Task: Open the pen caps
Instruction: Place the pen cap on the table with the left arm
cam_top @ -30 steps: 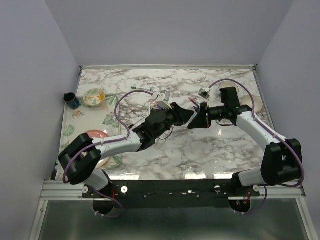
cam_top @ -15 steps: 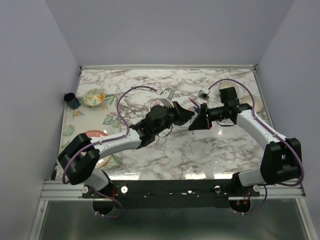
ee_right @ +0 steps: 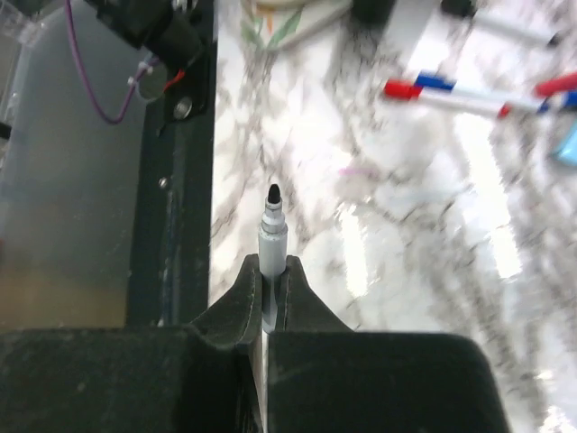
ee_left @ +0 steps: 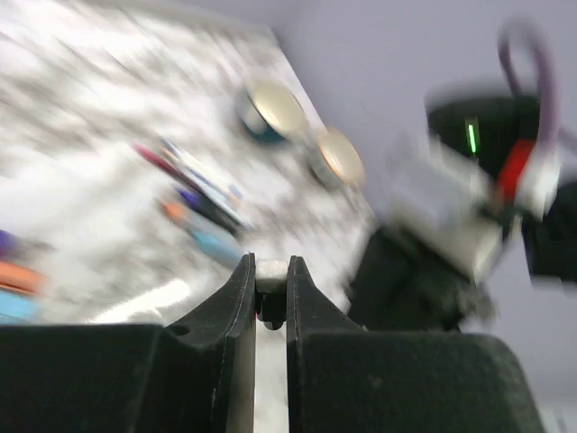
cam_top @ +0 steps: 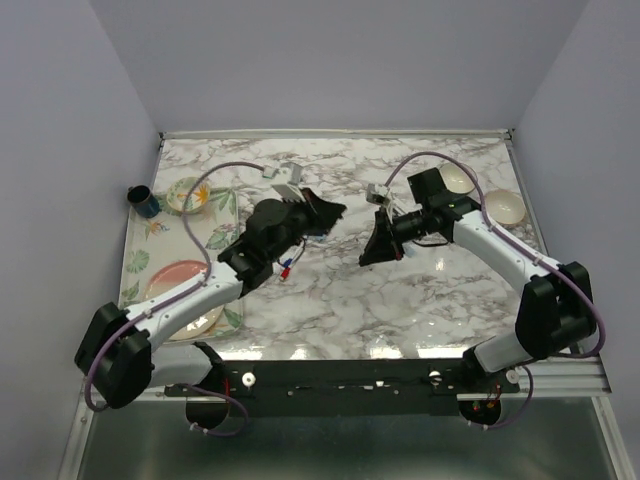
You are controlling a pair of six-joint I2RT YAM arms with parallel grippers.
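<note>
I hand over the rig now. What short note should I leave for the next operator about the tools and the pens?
Left tool: shut on a small pale piece, probably a cap; view is blurred.
Right tool: shut on an uncapped pen, black tip showing.
Done: this pen is open.
To do: capped pens lie on the marble table; their caps must come off.

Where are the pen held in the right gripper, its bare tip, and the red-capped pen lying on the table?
held pen (ee_right: pixel 272 244): right wrist view, on the grey barrel.
bare tip (ee_right: pixel 273 192): right wrist view, on the black nib.
red-capped pen (ee_right: pixel 398 88): right wrist view, on its red cap.
</note>
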